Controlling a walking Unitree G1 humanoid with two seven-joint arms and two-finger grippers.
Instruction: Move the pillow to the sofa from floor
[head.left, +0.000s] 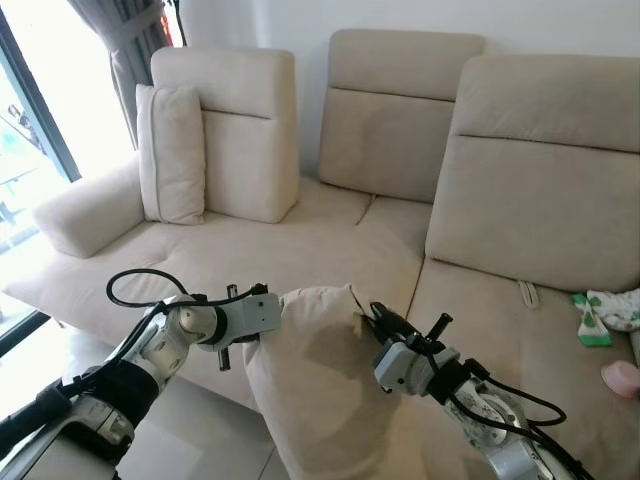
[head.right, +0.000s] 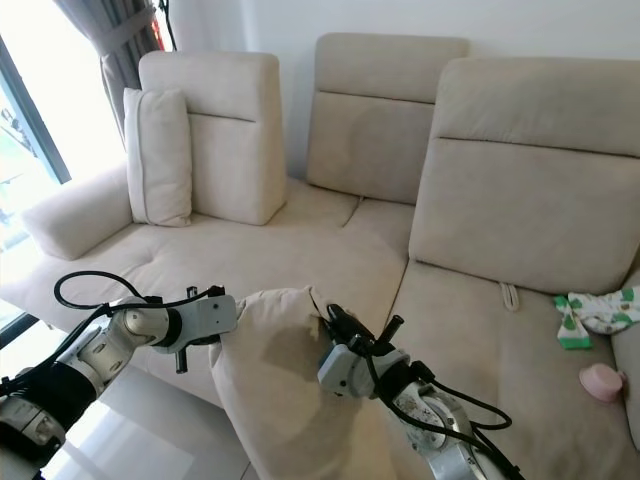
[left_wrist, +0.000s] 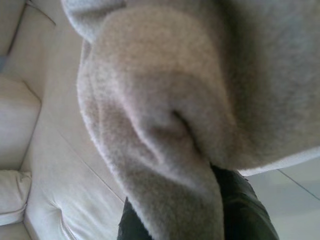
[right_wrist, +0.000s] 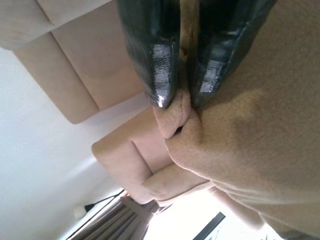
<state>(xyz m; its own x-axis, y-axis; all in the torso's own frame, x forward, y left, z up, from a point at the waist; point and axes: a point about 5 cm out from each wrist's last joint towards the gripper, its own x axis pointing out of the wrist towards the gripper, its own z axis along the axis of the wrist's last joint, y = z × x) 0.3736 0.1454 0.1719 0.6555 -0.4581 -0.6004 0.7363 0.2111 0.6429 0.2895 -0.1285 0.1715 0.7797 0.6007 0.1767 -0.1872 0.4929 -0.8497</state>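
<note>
Beige sectional sofa (head.left: 330, 250) fills what I see ahead, grey curtain (head.left: 125, 45) and bright window off its left end, and I'll place everything against that sofa. Leaning on its left back cushion stands a spare cushion (head.left: 172, 150). In front of its seat edge I have the pillow (head.left: 320, 390) lifted between both arms. My left gripper (head.left: 262, 335) is buried in the pillow's left side, fingers clamped on a fold of fabric. My right gripper (right_wrist: 182, 95) pinches the pillow's top right corner, fingers nearly together. On the sofa's right seat lie a green-patterned cloth (head.left: 605, 312) and a pink object (head.left: 621, 378)
</note>
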